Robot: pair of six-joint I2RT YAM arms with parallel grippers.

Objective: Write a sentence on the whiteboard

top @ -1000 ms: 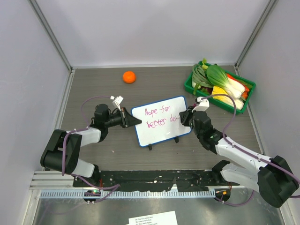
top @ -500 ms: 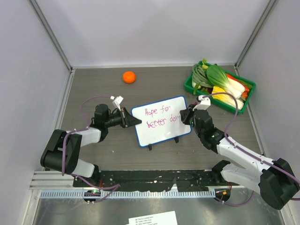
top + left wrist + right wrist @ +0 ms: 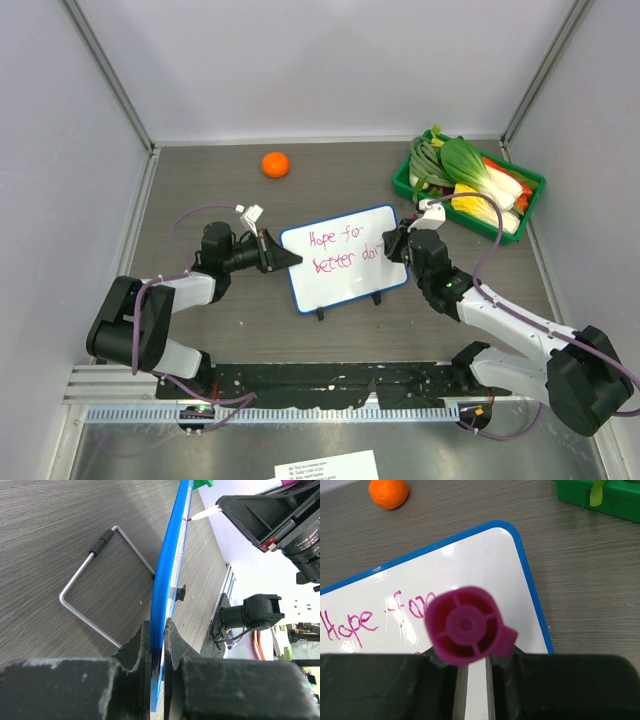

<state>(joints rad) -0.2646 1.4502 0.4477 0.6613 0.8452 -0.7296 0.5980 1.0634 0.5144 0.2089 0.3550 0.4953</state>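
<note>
Whiteboard (image 3: pixel 345 275) is standing long axis left-to-right, face tilting upward; jaws of the left gripper (image 3: pixel 294 258) are pinching its left edge, jaws of the right gripper (image 3: pixel 393 249) are pinching a marker (image 3: pixel 465 625) at its right end.

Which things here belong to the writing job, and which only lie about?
Job: whiteboard, pink writing, pink marker in the right tool, left tool clamping the board's edge.
Lying about: orange, green tray, vegetables.
</note>
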